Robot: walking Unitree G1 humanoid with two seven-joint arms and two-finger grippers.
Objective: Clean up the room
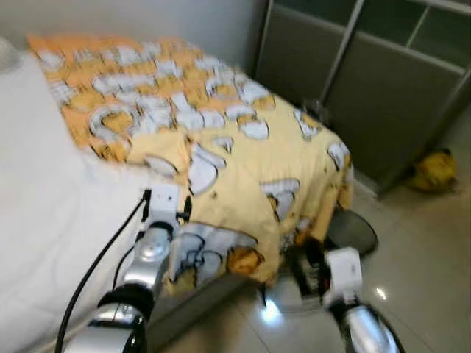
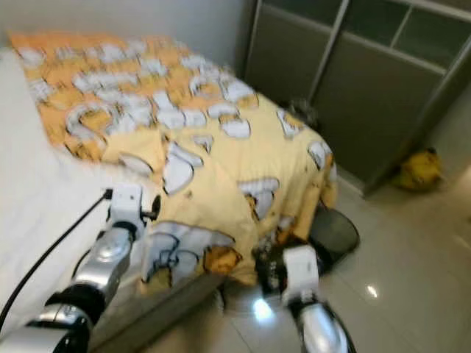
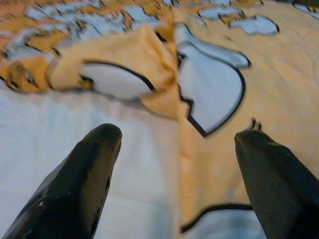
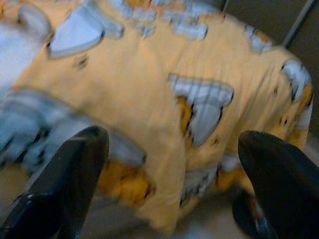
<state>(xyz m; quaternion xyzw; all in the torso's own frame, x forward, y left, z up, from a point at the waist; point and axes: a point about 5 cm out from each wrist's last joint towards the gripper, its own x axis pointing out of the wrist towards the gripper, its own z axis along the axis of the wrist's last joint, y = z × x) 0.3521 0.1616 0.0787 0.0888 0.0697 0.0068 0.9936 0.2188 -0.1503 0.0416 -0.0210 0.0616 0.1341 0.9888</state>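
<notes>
A yellow-orange blanket [image 1: 243, 147] with white cartoon shapes covers the far part of the bed and hangs over its foot corner. Its near edge is folded back [image 3: 149, 69] on the white sheet [image 1: 44, 191]. My left gripper [image 3: 177, 132] hovers open just above that edge, one finger over the sheet and the other over the blanket. My right gripper [image 4: 174, 134] is off the bed's corner, open and facing the hanging blanket [image 4: 149, 124]. Its black fingers [image 1: 305, 257] show well above the floor. Neither gripper holds anything.
Grey sliding wardrobe doors [image 1: 383, 95] stand beyond the bed on the right. A yellow bag [image 1: 434, 170] lies on the floor by them. A dark round object [image 1: 353, 232] sits on the glossy tiles [image 1: 427, 257] at the bed's foot.
</notes>
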